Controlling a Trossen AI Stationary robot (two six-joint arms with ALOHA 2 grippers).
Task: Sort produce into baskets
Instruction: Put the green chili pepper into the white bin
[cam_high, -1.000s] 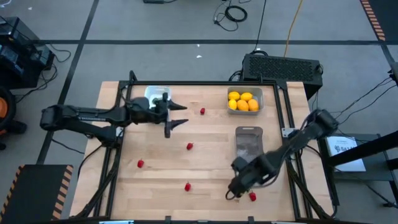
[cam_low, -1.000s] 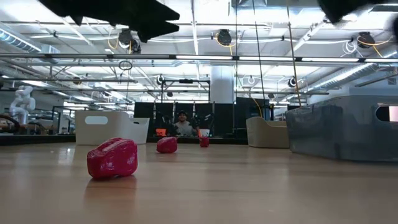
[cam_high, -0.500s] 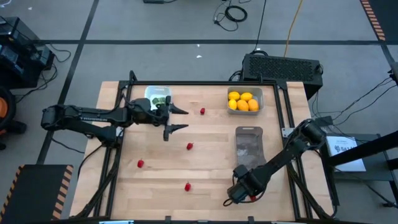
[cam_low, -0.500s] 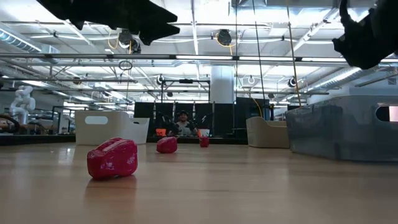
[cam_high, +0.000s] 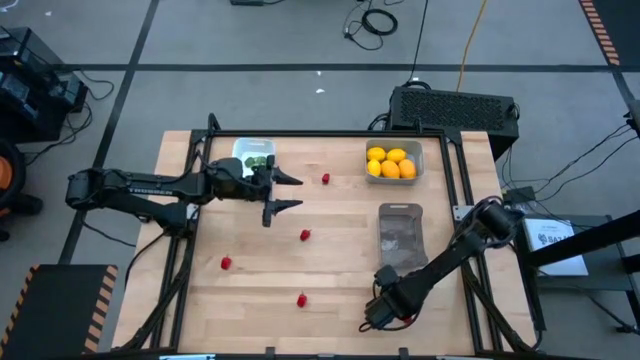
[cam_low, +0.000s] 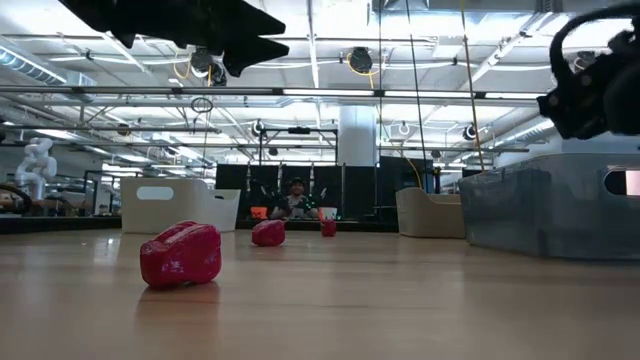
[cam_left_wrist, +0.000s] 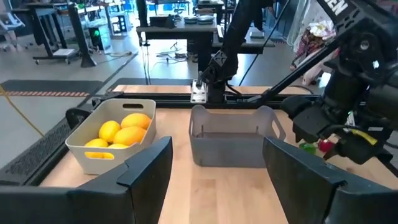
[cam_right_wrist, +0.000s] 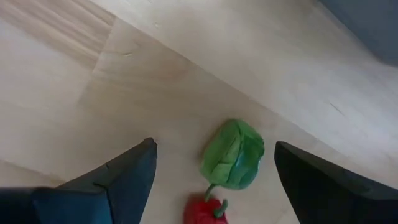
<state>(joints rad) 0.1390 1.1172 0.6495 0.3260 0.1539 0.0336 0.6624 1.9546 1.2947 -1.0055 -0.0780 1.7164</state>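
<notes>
Hanging low over the near right part of the wooden desk (cam_high: 330, 270), the right pincer (cam_high: 385, 312) has its fingers spread wide with nothing between them. Its wrist camera looks down on a green leafy piece (cam_right_wrist: 233, 155) lying on the wood in the gap between the fingers, with a red berry piece (cam_right_wrist: 205, 210) touching it at the stem end.

Over by the far left, the left pincer (cam_high: 282, 193) is held above the desk just beside the white basket (cam_high: 247, 148), fingers parted and empty. Green pieces (cam_high: 256, 160) sit inside that basket.

The pale grey basket (cam_high: 394, 146) at the far right holds the yellow lemons (cam_high: 391, 163), all heaped together. The darker, narrower grey basket (cam_high: 400, 236) stands nearer, between the lemons and the right pincer; I can't tell what, if anything, is in it.

Red berries are scattered loose on the wood: one (cam_high: 326, 179) near the left pincer, one (cam_high: 305, 236) around the middle, one (cam_high: 226, 263) toward the near left, and one (cam_high: 302, 299) near the front edge. From desk height the closest berry (cam_low: 181, 254) looms large, with two more (cam_low: 268, 232) lined up behind it.
</notes>
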